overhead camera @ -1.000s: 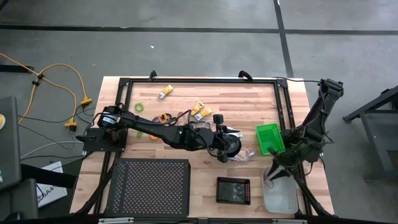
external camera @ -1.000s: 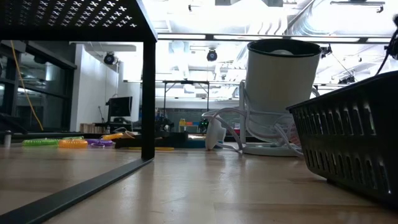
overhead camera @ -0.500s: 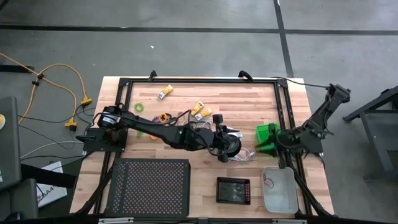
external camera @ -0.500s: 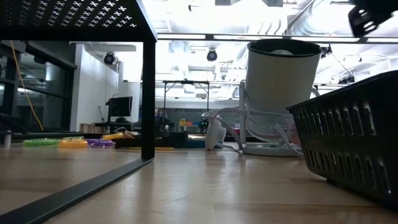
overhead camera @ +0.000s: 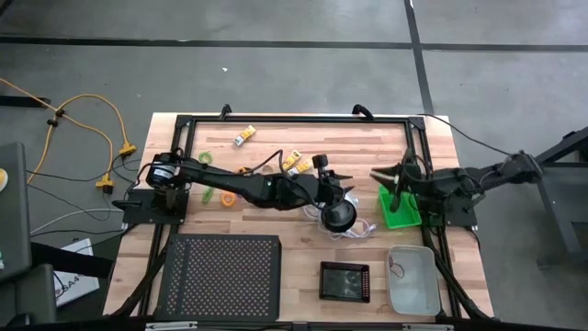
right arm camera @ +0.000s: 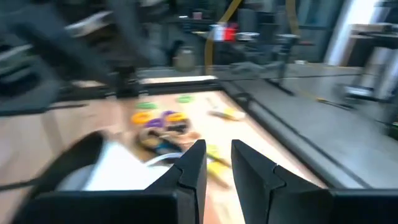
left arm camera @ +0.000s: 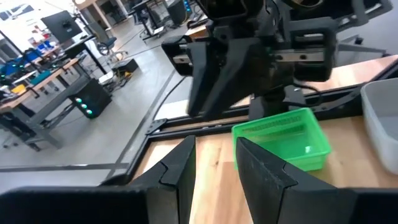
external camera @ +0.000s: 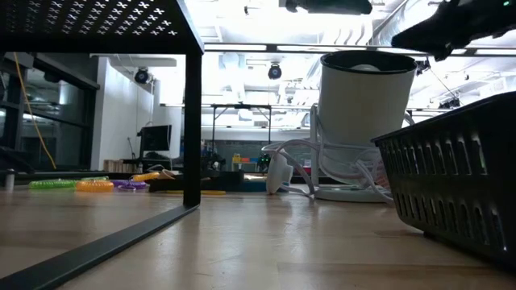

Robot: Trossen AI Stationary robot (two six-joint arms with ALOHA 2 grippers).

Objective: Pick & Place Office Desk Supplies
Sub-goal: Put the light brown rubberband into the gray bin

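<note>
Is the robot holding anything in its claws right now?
No. The left gripper and the right gripper each show a bare gap between their fingers. Both hang in the air above the table, holding nothing.

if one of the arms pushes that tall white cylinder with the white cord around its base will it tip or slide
The white cylinder stands tall on a flat base, so a high push would probably tip it and a low one slide it. The white cord looks floppy, so it would likely drag along and could snag.
</note>
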